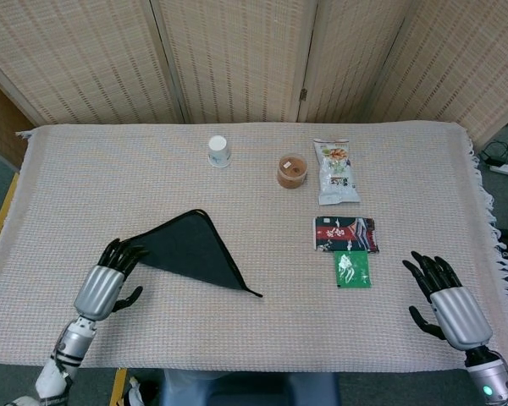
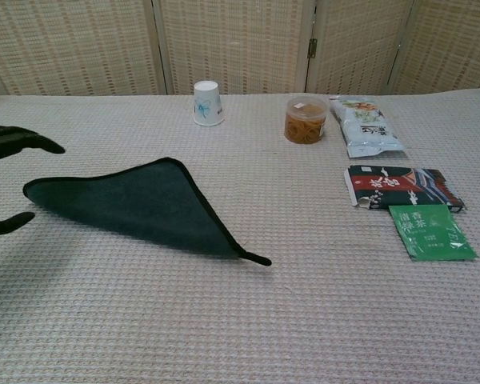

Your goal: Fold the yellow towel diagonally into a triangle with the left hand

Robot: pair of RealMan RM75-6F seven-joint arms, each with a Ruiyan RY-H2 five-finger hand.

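The towel (image 1: 190,249) looks dark green to black rather than yellow, and it lies flat on the woven tablecloth as a folded triangle, with its long point aimed at the table's middle. The towel (image 2: 136,204) fills the left centre of the chest view. My left hand (image 1: 110,283) hovers just off the towel's left corner, near the front edge, fingers spread and holding nothing. Only its dark fingertips (image 2: 16,142) show at the left border of the chest view. Over the front right of the table, my right hand (image 1: 444,300) is spread and empty.
A paper cup (image 1: 218,150) stands at the back. To its right are a jar of brown food (image 1: 292,171) and a white snack bag (image 1: 336,172). A dark packet (image 1: 345,233) and a green tea packet (image 1: 353,269) lie right of centre. A folding screen lines the back.
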